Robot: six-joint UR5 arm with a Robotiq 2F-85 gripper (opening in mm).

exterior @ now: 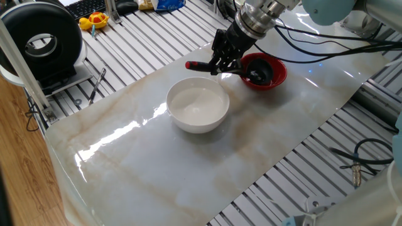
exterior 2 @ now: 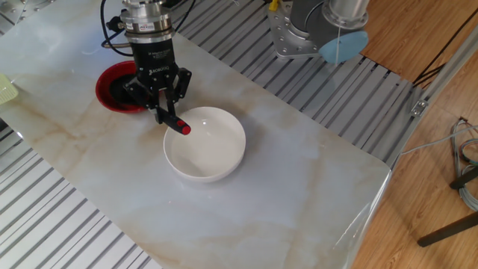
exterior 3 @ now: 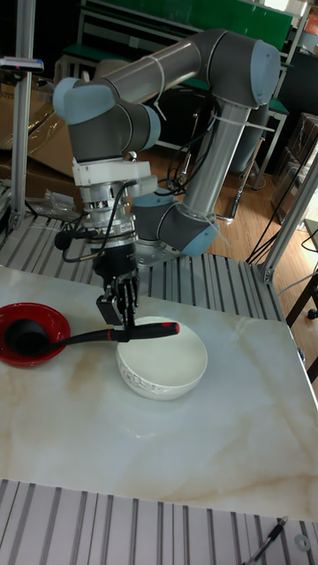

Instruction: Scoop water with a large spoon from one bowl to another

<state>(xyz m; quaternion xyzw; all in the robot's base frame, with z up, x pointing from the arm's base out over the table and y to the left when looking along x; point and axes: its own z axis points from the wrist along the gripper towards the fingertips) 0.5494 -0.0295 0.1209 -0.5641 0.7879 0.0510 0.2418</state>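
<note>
Gripper [exterior 3: 122,323]: fingers closed on the large spoon [exterior 3: 84,336] mid-handle, so the scoop reaches sideways.
Scoop: held over the red bowl [exterior: 276,76], apparently for tipping out.
White bowl [exterior: 198,105]: just beside, under the handle's red tip.
Water [exterior: 196,104]: faint sheen seen in the white bowl; none discernible in the scoop.

A glossy marble-patterned sheet covers the desk [exterior: 157,163]; on it stand a white bowl [exterior: 198,105] and, close beside it, a red bowl [exterior: 264,71].
</note>
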